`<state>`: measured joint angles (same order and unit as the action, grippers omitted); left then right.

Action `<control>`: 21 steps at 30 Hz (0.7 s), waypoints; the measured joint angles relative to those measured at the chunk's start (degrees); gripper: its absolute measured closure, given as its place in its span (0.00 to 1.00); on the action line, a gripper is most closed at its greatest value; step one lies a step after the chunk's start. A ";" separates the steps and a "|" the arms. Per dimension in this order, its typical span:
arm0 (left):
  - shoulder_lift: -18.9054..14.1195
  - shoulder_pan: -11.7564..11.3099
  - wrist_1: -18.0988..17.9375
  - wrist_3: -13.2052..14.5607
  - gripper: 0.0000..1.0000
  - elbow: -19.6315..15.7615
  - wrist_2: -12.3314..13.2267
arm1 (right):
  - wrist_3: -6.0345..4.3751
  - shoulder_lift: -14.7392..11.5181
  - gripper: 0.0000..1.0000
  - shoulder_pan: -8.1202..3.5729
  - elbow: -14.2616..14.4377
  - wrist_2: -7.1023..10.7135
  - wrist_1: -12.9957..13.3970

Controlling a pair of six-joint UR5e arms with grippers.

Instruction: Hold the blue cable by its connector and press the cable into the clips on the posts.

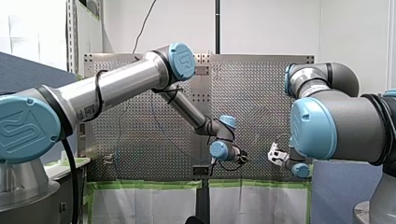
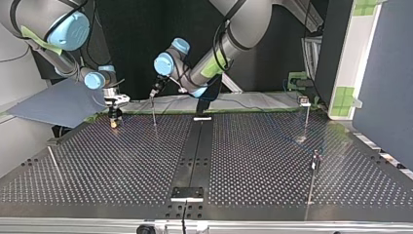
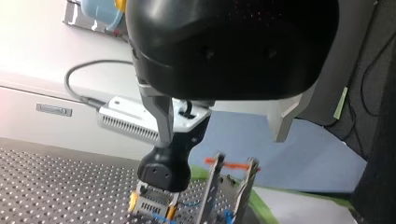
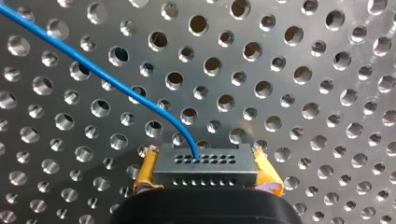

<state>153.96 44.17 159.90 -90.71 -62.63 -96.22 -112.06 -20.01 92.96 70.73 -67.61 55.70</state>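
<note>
The blue cable leaves the connector, which my right gripper clamps between yellow pads so I can steer it; a clip stands just beside the connector; my left gripper hangs above that clip, fingers spread, likely ready to press.

Perforated table of bare metal with a dull, finely brushed finish. The blue cable has a smooth, faintly glossy plastic sheath, and its connector is matt dark-grey plastic (pierced by two rows of small holes). The pads on the jaws of my right gripper are a matt, slightly creased yellow; my left gripper shows a glossy black plastic housing and bare grey metal fingers.
</note>
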 joint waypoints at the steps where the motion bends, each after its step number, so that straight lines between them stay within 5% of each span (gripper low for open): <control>1: 0.07 0.22 -0.45 -0.42 0.00 -0.48 -0.24 | -0.01 0.00 1.00 0.00 -0.01 0.00 -0.01; 9: 2.46 1.01 -4.63 -4.55 0.00 -2.16 -3.56 | -0.01 0.05 1.00 0.19 0.00 0.02 -0.04; 21: 5.76 1.64 -7.20 -8.40 0.00 2.80 -6.97 | -0.02 0.05 1.00 0.32 -0.01 0.10 0.01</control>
<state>159.71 45.82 152.70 -99.12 -59.83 -103.19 -112.08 -19.96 93.28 70.72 -67.51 55.71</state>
